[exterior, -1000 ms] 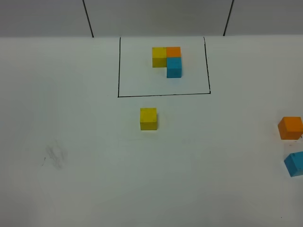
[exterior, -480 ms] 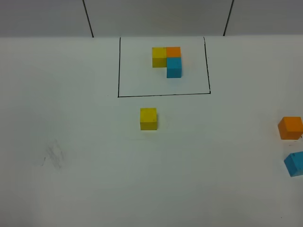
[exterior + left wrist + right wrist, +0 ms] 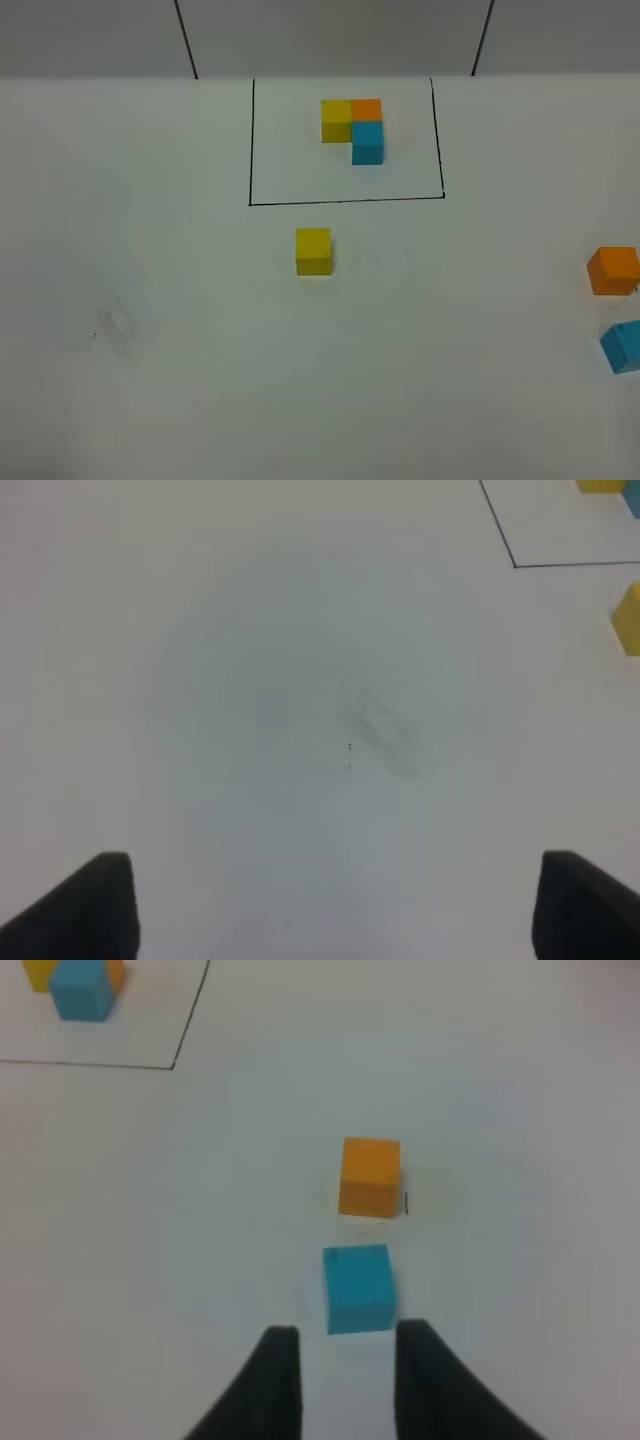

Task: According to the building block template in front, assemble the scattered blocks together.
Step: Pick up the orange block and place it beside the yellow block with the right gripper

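We see a white desk [image 3: 200,400] filling nearly the whole high view. At its far middle a thin black frame [image 3: 345,201] is drawn on three sides, running up to the desk's far edge.

Neither arm shows in the high view. In its wrist view the left gripper [image 3: 335,880] has its jaws spread wide, with only the two dark tips in sight at the corners. A faint grey smudge [image 3: 385,735] lies on the desk ahead of them. The right gripper [image 3: 345,1345] has its jaws parted by a narrow gap, about as wide as one cube, and clasps nothing.

Inside the frame, towards its far side, sits the template [image 3: 355,125]. It has yellow and orange cubes touching in a row, and a blue cube touching the near face of the orange one.

The yellow cube [image 3: 313,250] stands alone just outside the frame's near line, left of its middle.

The orange cube [image 3: 613,270] rests at the desk's right edge, well apart from the yellow one.

The blue cube [image 3: 622,347] is near the orange one on its near side, turned slightly askew and partly cut off by the picture edge. In the right wrist view it lies just ahead of the jaw tips, not between them.
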{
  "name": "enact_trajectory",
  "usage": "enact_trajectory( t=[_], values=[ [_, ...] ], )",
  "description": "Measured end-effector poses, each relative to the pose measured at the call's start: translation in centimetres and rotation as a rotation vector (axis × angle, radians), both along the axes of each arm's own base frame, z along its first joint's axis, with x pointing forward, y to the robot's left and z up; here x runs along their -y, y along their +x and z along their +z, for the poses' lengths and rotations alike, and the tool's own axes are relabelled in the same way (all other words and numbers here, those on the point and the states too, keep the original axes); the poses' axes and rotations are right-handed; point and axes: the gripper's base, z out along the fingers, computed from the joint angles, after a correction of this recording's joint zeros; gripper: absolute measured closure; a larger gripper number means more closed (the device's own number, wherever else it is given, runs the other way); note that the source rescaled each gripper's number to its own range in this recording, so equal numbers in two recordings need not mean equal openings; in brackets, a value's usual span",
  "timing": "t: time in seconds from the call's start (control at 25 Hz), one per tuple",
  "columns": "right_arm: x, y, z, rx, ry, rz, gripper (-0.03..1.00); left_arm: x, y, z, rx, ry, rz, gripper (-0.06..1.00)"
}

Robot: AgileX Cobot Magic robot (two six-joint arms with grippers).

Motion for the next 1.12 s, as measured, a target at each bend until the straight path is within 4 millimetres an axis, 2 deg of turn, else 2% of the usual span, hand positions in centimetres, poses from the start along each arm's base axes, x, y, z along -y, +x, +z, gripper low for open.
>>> enact_trajectory(
  t=[0.76,1.04,1.12],
  values=[
    [0.00,0.00,0.00,0.000,0.000,0.000,0.97,-0.01,0.00,0.00,0.000,0.001,0.000,0.26],
    [-0.15,0.01,0.00,-0.003,0.034,0.001,0.97,-0.01,0.01,-0.02,-0.001,0.001,0.000,0.26],
    [-0.18,0.55,0.03,-0.038,0.081,-0.023,0.95,-0.01,0.01,-0.02,-0.001,0.002,0.000,0.26]
  ],
)
